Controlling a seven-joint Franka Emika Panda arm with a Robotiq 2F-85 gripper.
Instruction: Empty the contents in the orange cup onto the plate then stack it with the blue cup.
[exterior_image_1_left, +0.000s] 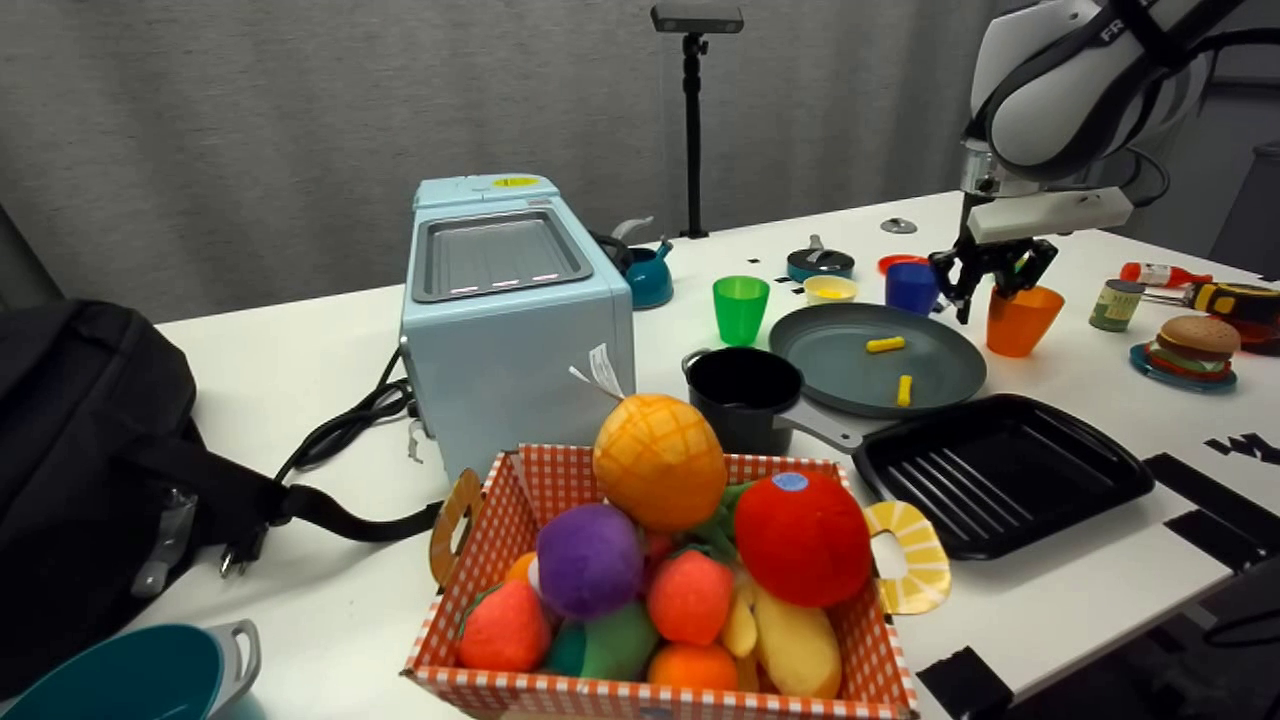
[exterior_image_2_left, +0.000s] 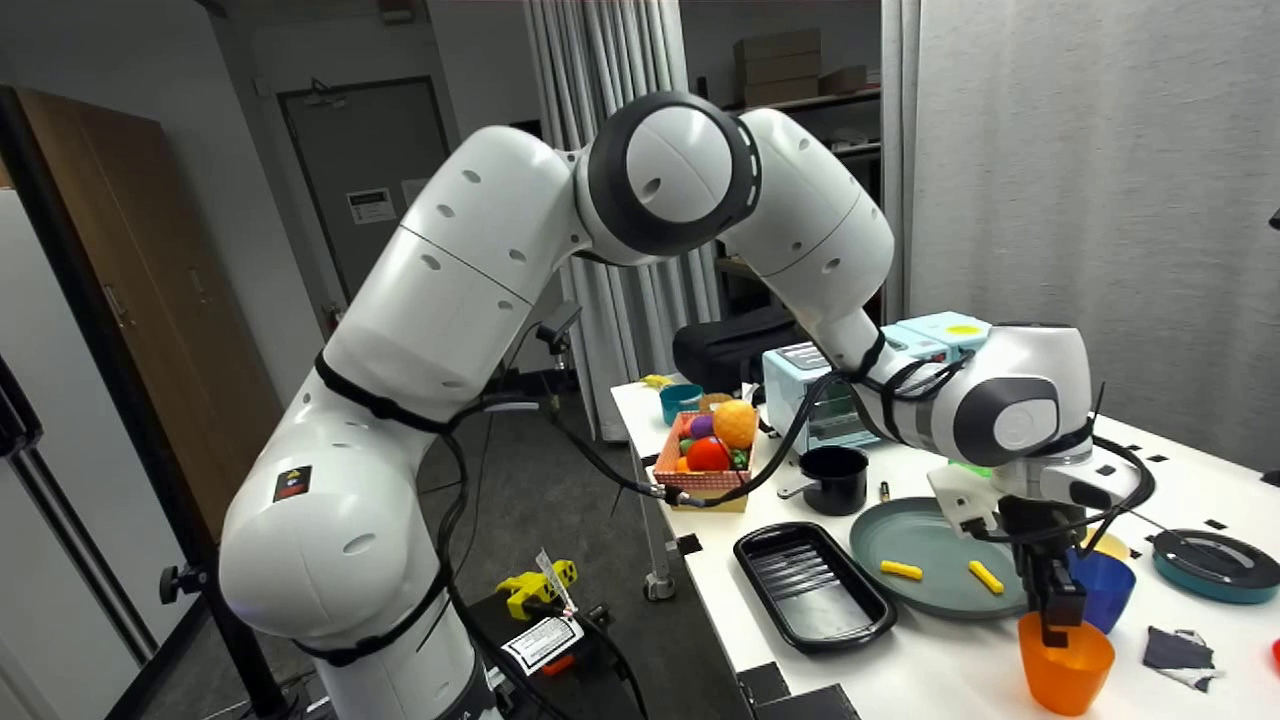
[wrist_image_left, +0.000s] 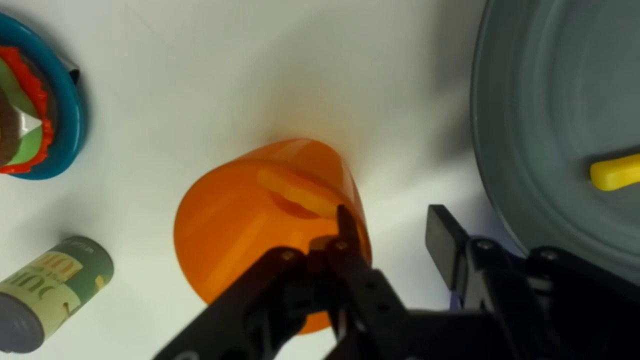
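1. White table (exterior_image_1_left: 280, 400): beneath the Robotiq gripper (wrist_image_left: 392, 222), spreading out around it.
2. Franka Emika Panda arm (exterior_image_2_left: 430, 290): arched above the table, its wrist directly over the gripper.
3. Light-blue toaster oven (exterior_image_1_left: 520, 370): well apart from the gripper, to its left in both exterior views.
4. Red-and-white gingham basket (exterior_image_1_left: 555, 480): also well apart from the gripper, heaped with plush fruit (exterior_image_1_left: 660, 460).
5. Round dark grey plate (wrist_image_left: 565, 100): just beside the gripper, on the side of its outer finger.
6. The gripper itself: its fingers stand apart, one over the inside of the orange cup (wrist_image_left: 260, 220), the other outside, with the cup's wall in the gap.
7. Black saucepan (exterior_image_1_left: 735, 425): across the plate from the gripper.
8. Toy hamburger (wrist_image_left: 20, 115) on a teal saucer (wrist_image_left: 72, 125): left of the gripper in the wrist view, past the orange cup.
9. The orange cup: directly below the gripper, on the table near the plate.
10. Blue cup (exterior_image_1_left: 908, 288): near the gripper and partly behind it in both exterior views.
11. Yellow sticks: one (wrist_image_left: 300, 190) lies inside the orange cup by the gripper's inner fingertip, whether touching it I cannot tell; two more (exterior_image_2_left: 901, 570) (exterior_image_2_left: 985, 577) lie apart on the plate.
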